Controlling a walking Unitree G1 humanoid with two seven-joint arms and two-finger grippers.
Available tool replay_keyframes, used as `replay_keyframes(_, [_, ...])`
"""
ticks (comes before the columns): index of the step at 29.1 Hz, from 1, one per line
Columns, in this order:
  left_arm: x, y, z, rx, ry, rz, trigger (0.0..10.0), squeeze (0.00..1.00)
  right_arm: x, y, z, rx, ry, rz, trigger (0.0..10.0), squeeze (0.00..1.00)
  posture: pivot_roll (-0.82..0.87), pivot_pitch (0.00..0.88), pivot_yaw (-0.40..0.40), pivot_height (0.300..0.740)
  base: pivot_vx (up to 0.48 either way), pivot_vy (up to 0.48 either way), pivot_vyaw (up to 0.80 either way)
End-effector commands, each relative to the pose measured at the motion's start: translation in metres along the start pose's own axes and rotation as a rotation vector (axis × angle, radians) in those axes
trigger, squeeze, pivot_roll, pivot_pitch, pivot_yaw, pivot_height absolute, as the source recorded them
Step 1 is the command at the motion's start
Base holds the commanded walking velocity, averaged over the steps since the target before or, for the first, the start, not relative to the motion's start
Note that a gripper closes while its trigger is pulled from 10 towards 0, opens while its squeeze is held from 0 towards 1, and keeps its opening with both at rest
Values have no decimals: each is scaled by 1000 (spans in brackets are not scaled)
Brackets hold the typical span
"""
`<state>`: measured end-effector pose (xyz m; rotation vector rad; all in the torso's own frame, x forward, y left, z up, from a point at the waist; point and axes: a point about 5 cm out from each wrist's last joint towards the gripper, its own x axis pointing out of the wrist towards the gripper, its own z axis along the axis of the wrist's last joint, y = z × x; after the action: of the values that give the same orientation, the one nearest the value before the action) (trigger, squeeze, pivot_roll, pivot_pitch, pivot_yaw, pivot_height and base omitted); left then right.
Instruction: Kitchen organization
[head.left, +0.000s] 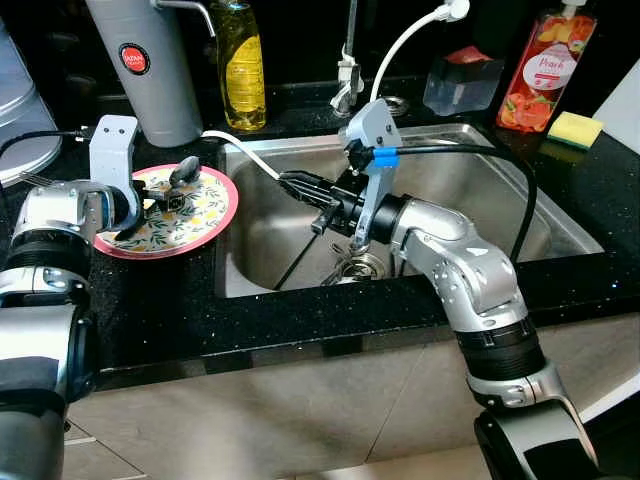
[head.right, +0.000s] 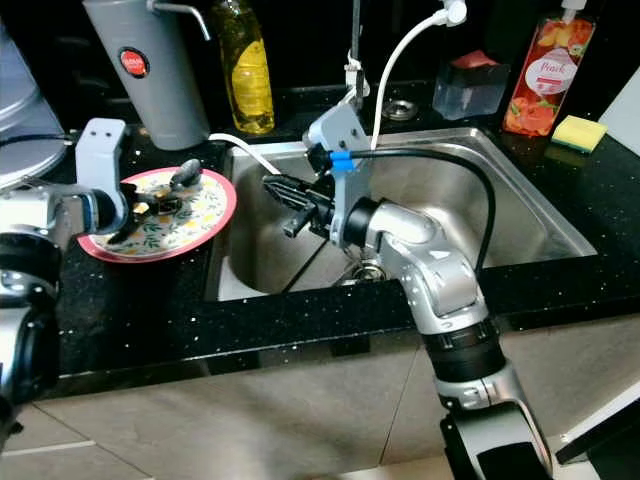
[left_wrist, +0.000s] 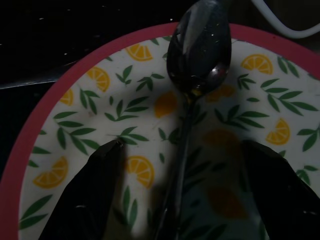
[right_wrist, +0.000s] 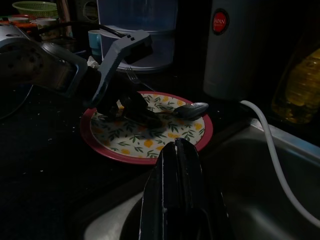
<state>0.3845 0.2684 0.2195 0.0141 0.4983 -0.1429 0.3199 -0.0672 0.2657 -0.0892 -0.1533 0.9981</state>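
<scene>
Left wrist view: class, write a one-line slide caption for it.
Left gripper open over a lemon-patterned plate, its fingers straddling the handle of a spoon.

spoon handle: on the plate (left_wrist: 60, 150), the lower part of the spoon (left_wrist: 200, 50) runs off the left wrist view's edge between the left gripper's (left_wrist: 182, 150) spread fingers
drain: the sink (head.left: 560, 235) drain sits partly behind the right gripper (head.left: 300, 187) and its forearm
grey flask: the flask (head.left: 145, 60) at the counter's back edge is cut off at the top
pink bottle label: "Peach" on the pink bottle (head.left: 545, 65), the finer print too small to read
</scene>
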Motion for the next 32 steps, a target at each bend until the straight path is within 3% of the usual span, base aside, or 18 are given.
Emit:
replay_keyframes(1, [-2, 14, -16, -28, 53, 35, 980, 0, -2, 4, -4, 26, 7, 23, 10000, 0, 104, 0, 37, 740, 0, 0, 0])
replay_keyframes(2, [-2, 14, -16, -28, 53, 35, 980, 0, -2, 4, -4, 26, 7, 23, 10000, 0, 104, 0, 37, 740, 0, 0, 0])
replay_keyframes(3, [-2, 14, -17, -32, 55, 34, 0, 0, -3, 4, -4, 30, 3, 27, 10000, 0, 105, 0, 36, 740, 0, 0, 0])
replay_keyframes(14, [-1, 12, -17, -23, 38, 15, 0, 0, -5, 4, -3, 44, -8, 19, 10000, 0, 111, 0, 8, 740, 0, 0, 0])
replay_keyframes(16, [0, 11, -16, 0, 41, 18, 0, 0, -4, 3, -2, 50, -17, 15, 10000, 0, 116, 0, 1, 740, 0, 0, 0])
replay_keyframes(20, [-2, 16, -17, 139, 69, 105, 0, 0, -3, 2, 0, 61, -26, 13, 10000, 0, 132, 0, -12, 740, 0, 0, 0])
replay_keyframes(25, [-7, 21, -14, 159, 61, 142, 0, 0, -1, 1, 0, 68, -29, 8, 10000, 0, 132, 0, -18, 740, 0, 0, 0])
replay_keyframes(27, [-10, 18, -1, 149, -17, 119, 0, 0, -2, 1, 0, 72, -31, 4, 10000, 0, 131, 0, -22, 740, 0, 0, 0])
replay_keyframes(28, [-12, 14, 7, 145, -59, 99, 1333, 0, -2, 1, 0, 73, -32, 3, 10000, 0, 133, 0, -23, 740, 0, 0, 0])
replay_keyframes(29, [-13, 10, 16, 150, -108, 81, 9922, 0, -2, 0, 0, 74, -31, 1, 10000, 0, 139, 0, -29, 740, 0, 0, 0])
replay_keyframes(30, [-16, 3, 28, 154, -167, 63, 10000, 0, -3, -1, -1, 75, -30, -4, 10000, 0, 144, 0, -34, 740, 0, 0, 0])
replay_keyframes(32, [-16, 3, 28, 154, -167, 63, 10000, 0, -3, -1, -1, 75, -30, -4, 10000, 0, 144, 0, -34, 740, 0, 0, 0])
